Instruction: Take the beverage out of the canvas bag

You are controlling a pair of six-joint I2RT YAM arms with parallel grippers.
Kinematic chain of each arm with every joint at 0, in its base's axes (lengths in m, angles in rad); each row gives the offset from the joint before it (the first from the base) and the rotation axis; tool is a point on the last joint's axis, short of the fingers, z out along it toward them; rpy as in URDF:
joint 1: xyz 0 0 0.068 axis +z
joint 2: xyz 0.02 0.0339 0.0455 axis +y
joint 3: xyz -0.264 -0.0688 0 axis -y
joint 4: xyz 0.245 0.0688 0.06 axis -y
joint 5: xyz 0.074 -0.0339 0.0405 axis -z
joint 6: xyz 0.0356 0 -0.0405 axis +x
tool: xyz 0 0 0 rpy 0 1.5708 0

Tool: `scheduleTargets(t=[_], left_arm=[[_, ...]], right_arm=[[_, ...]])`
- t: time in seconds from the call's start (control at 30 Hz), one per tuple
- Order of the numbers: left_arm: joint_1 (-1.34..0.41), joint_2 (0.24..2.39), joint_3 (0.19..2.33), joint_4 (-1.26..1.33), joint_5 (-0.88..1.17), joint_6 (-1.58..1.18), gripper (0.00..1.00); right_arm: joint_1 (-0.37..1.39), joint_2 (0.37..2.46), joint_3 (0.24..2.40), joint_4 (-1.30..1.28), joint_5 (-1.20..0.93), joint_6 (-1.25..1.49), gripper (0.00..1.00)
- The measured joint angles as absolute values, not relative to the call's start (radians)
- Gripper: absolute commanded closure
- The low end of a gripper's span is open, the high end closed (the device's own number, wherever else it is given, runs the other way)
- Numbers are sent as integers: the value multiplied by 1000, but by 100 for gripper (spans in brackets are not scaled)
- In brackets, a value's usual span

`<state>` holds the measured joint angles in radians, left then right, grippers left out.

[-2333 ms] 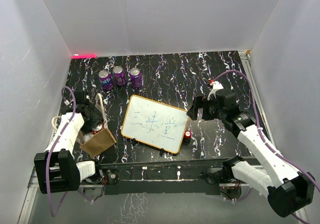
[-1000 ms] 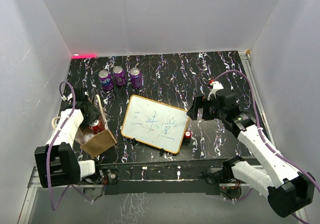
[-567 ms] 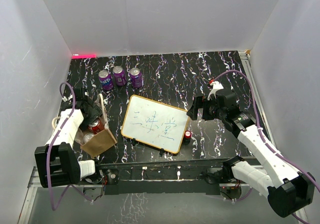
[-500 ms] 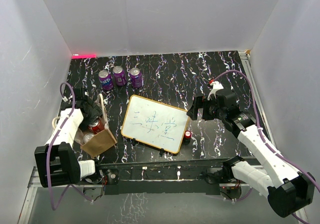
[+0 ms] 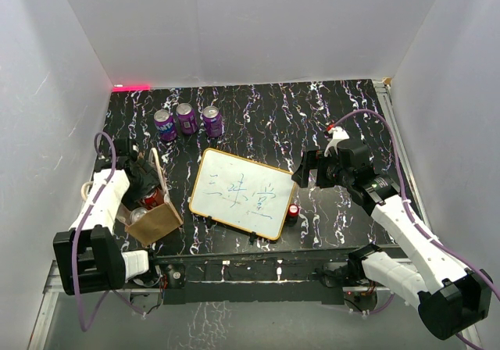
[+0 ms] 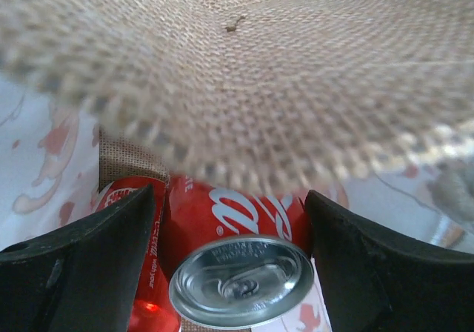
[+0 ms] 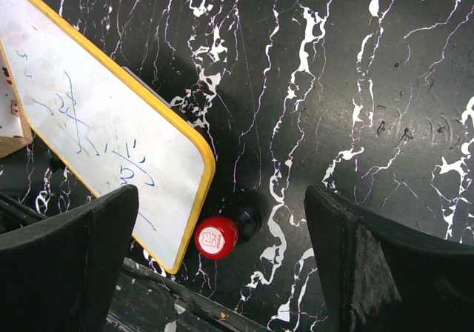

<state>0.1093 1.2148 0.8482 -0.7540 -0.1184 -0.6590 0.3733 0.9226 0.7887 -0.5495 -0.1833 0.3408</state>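
The tan canvas bag (image 5: 155,222) stands at the table's near left, its weave (image 6: 244,72) filling the top of the left wrist view. Inside lies a red cola can (image 6: 237,217), the beverage, with its silver top (image 6: 241,281) facing the camera. A second red can (image 6: 122,198) lies to its left. My left gripper (image 6: 231,221) is open in the bag's mouth, one black finger (image 6: 81,261) on each side of the can. From above, the left gripper (image 5: 141,180) sits over the bag beside a red can (image 5: 153,200). My right gripper (image 7: 222,273) is open above the table.
A white board with a yellow frame (image 5: 242,194) lies mid-table. A small red-capped stamp (image 7: 220,236) stands at its near right corner. Three purple cans (image 5: 186,119) stand at the back left. White walls close in the table on three sides.
My left gripper has shifted slightly in the bag's mouth, and the cream handle moved a little with it. The right arm has not moved.
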Motion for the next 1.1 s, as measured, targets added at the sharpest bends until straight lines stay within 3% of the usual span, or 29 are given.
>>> scheduleTargets(t=[0.33,0.57,1.1], left_arm=[[109,1279,835,-736,-83,-667,28],[109,1261,826,-735,-94,-672,47],[109,1102,985,-850,-207,-713,66]], right_arm=[[373,923,789,-549,-184,341,2],[373,923,789,-549,-186,341,2],[373,918,789,-549,-190,341,2]])
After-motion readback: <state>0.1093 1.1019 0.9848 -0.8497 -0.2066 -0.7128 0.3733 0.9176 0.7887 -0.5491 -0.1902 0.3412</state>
